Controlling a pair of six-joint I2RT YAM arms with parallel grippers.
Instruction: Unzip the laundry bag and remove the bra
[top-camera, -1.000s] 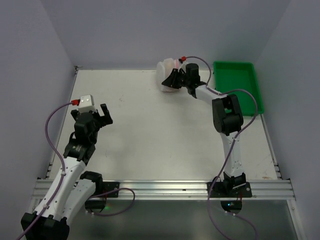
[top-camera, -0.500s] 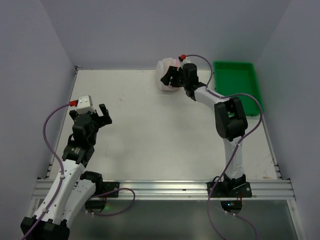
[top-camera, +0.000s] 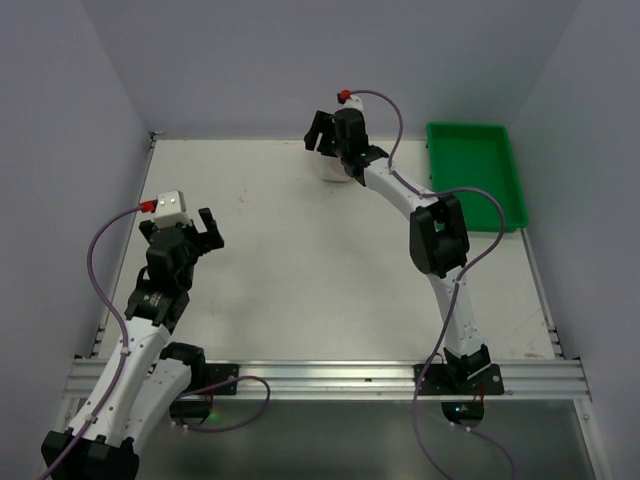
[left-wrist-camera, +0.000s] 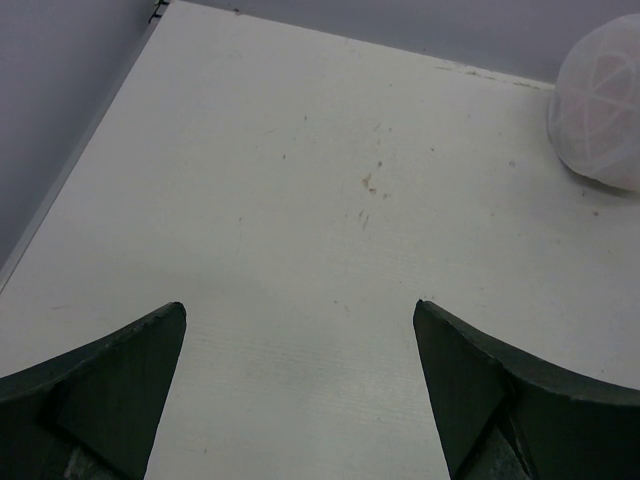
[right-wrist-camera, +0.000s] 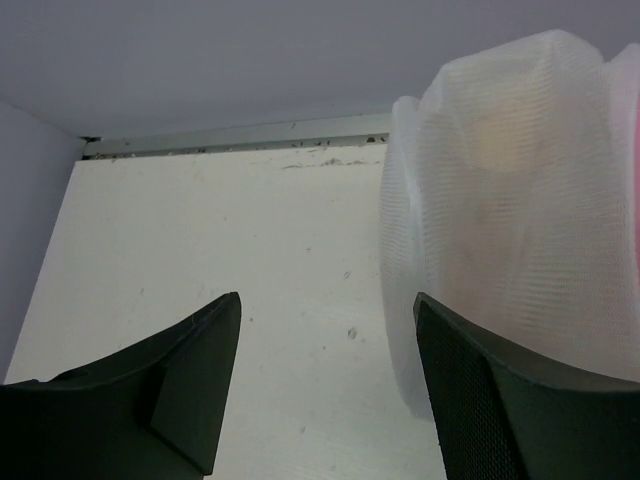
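Observation:
The laundry bag (top-camera: 335, 172), white mesh, sits at the back middle of the table and is mostly hidden under my right gripper (top-camera: 322, 138). In the right wrist view the bag (right-wrist-camera: 520, 230) fills the right side, with a beige shape of the bra (right-wrist-camera: 500, 140) showing through the mesh and a pink edge (right-wrist-camera: 630, 100) at the far right. My right gripper (right-wrist-camera: 327, 297) is open and empty, its right finger (right-wrist-camera: 500, 400) in front of the bag's lower left side. My left gripper (top-camera: 205, 228) is open and empty over the left of the table. The bag shows far off in the left wrist view (left-wrist-camera: 605, 110).
A green tray (top-camera: 475, 170) stands at the back right, next to the right arm. The back wall runs just behind the bag. The table's left edge (left-wrist-camera: 70, 180) lies near the left gripper (left-wrist-camera: 300, 305).
My right gripper has swung from the bag's right side up and to the left, now over the bag's top left. The left arm has not moved.

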